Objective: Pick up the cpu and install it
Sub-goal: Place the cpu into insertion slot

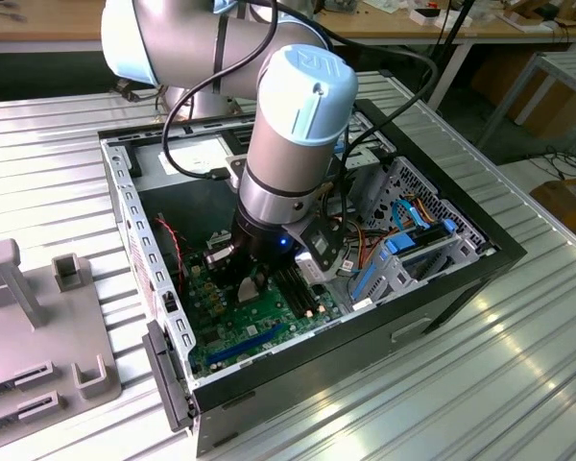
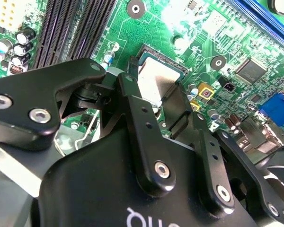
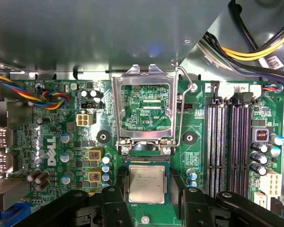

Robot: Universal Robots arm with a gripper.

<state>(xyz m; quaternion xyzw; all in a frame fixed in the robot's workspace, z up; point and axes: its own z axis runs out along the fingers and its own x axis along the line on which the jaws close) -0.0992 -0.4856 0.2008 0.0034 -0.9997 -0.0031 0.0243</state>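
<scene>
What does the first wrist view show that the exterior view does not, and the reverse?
First wrist view: the cpu lying flat, with the hinged metal frame swung open next to it. Exterior view: the arm reaching down into the open computer case, and a grey fixture on the table at the exterior view's left. Both: the green motherboard and the gripper low over it.

The ribbed metal table [image 1: 442, 384] carries the whole setup, its silver slats running across the exterior view. Sitting squarely on it is the open black computer case [image 1: 365, 334], side panel off and facing up. Off at the exterior view's left, well apart from it, a grey fixture plate [image 1: 10, 355] with upright blocks lies flat on the slats.
</scene>
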